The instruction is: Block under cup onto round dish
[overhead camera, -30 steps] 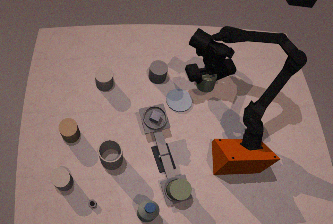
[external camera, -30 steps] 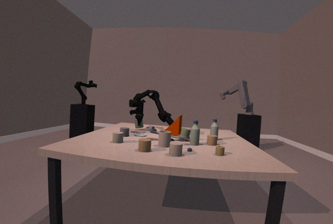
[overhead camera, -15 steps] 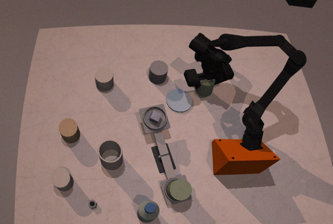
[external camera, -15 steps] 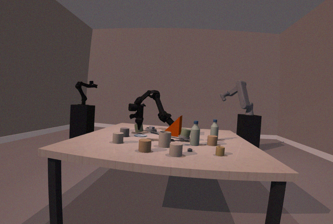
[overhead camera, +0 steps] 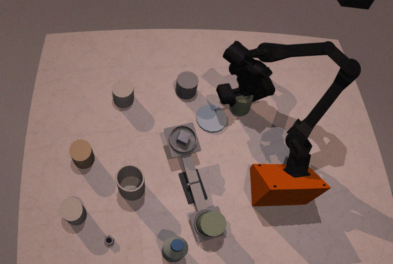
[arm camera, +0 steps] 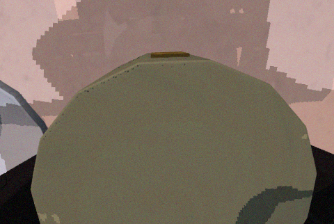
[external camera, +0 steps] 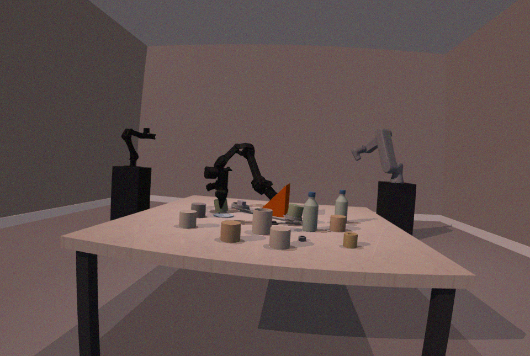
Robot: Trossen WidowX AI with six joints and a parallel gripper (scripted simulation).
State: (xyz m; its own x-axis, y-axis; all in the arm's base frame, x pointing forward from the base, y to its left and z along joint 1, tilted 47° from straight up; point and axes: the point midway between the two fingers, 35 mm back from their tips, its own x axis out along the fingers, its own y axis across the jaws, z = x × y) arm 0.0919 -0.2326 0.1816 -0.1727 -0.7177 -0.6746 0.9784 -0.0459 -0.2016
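Observation:
My gripper (overhead camera: 241, 98) (external camera: 221, 203) is shut on a green cup (overhead camera: 241, 107) (external camera: 217, 206) (arm camera: 174, 140), held upright at or just above the table beside the round dish. I cannot tell whether its base touches the table. The pale blue dish (overhead camera: 211, 124) (external camera: 224, 215) (arm camera: 15, 142) is empty, with shadow across part of it. The grey block (overhead camera: 183, 137) (external camera: 241, 203) lies uncovered in the ring at one end of the balance (overhead camera: 190, 167). The other green cup (overhead camera: 211, 223) (external camera: 295, 210) stands on the opposite end.
A dark grey cylinder (overhead camera: 187, 84) (external camera: 198, 210) stands near the dish. A pale cylinder (overhead camera: 123, 93), a tan cylinder (overhead camera: 82, 153) and an open grey container (overhead camera: 131, 186) stand farther left. A bottle (overhead camera: 175, 248) stands near the covered end. The arm's orange base (overhead camera: 287, 178) is at right.

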